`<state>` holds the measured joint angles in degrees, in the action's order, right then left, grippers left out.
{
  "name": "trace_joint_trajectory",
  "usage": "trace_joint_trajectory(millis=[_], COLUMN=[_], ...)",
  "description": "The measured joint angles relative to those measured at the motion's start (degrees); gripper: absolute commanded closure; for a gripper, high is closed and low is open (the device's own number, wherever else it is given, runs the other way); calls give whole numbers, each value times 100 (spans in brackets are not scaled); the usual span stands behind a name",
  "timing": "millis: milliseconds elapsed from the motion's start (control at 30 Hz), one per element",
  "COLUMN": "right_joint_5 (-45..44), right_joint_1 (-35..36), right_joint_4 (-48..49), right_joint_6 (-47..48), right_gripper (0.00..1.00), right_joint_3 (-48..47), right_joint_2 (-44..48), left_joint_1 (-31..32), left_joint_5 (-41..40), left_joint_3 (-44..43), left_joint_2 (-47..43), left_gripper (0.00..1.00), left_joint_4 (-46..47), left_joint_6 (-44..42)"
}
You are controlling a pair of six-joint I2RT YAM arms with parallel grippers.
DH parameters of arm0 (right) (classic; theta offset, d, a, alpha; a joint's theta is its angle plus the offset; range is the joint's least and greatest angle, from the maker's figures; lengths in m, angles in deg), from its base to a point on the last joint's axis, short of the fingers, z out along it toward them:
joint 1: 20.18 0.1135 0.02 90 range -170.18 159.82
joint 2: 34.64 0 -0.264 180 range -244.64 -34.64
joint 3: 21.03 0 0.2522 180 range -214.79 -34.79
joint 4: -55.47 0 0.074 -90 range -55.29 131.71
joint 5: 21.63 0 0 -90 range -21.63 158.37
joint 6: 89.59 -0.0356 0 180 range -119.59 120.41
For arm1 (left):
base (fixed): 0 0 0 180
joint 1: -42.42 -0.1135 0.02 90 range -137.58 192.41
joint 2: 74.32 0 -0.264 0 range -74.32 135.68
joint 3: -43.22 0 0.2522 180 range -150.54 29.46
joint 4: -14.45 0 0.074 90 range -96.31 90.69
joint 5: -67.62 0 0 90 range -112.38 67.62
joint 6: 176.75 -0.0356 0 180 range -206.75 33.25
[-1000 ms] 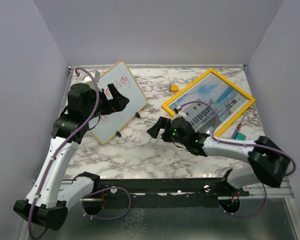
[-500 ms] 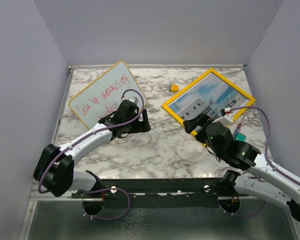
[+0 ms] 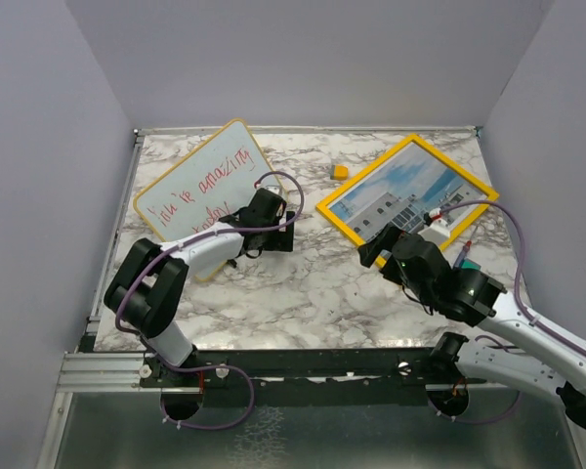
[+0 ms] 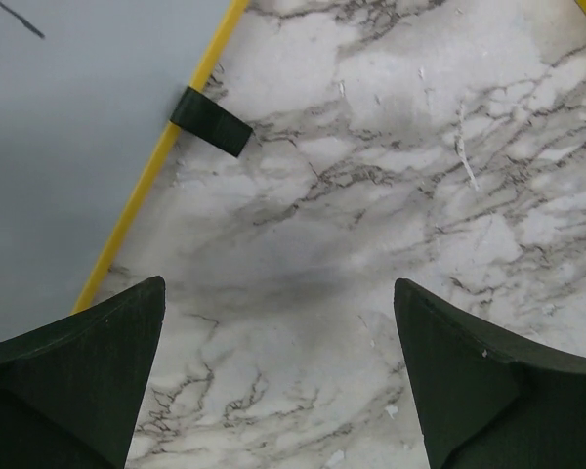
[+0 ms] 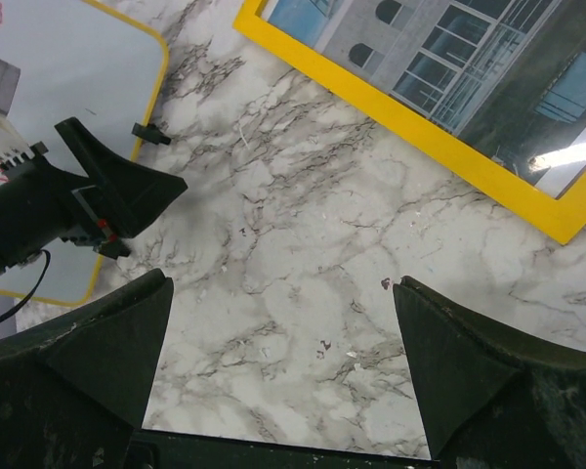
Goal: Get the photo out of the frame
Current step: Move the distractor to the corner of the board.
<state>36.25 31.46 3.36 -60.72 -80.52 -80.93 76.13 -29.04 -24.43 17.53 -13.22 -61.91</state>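
The frame (image 3: 363, 173), with a thin bright yellow border, lies face up at the back right of the marble table. The photo (image 3: 410, 186) of a white building under blue sky sits inside it. Both also show at the top right of the right wrist view, the frame (image 5: 449, 147) and the photo (image 5: 439, 49). My right gripper (image 3: 369, 249) is open and empty over bare marble (image 5: 283, 371), just in front of the frame's near-left edge. My left gripper (image 3: 285, 231) is open and empty, low over the marble (image 4: 278, 391) by the whiteboard's right edge, left of the frame.
A whiteboard (image 3: 200, 186) with red handwriting lies at the back left, and its edge and a black clip (image 4: 211, 121) show in the left wrist view. A small yellow cube (image 3: 340, 171) lies behind the frame's left corner. A screwdriver and a teal object (image 3: 466, 264) lie at the right.
My left arm has come down from over the whiteboard and reached low towards the table's middle. My right gripper has moved right, to the frame's near-left edge.
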Motion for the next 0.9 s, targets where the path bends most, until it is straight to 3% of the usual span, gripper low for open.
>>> trace_joint_trajectory(millis=[367, 900], right_joint_5=[17, 74], right_joint_1=[0, 0], right_joint_4=[-122, -9], right_joint_6=[-83, -52], right_gripper=[0, 0], right_joint_3=[94, 120], right_joint_2=[190, -26], left_joint_1=[-201, -236], left_joint_5=[-476, -166], left_joint_3=[-310, -63], left_joint_2=[426, 393], left_gripper=[1, 1], left_joint_4=[-170, -387], left_joint_6=[-778, -1058])
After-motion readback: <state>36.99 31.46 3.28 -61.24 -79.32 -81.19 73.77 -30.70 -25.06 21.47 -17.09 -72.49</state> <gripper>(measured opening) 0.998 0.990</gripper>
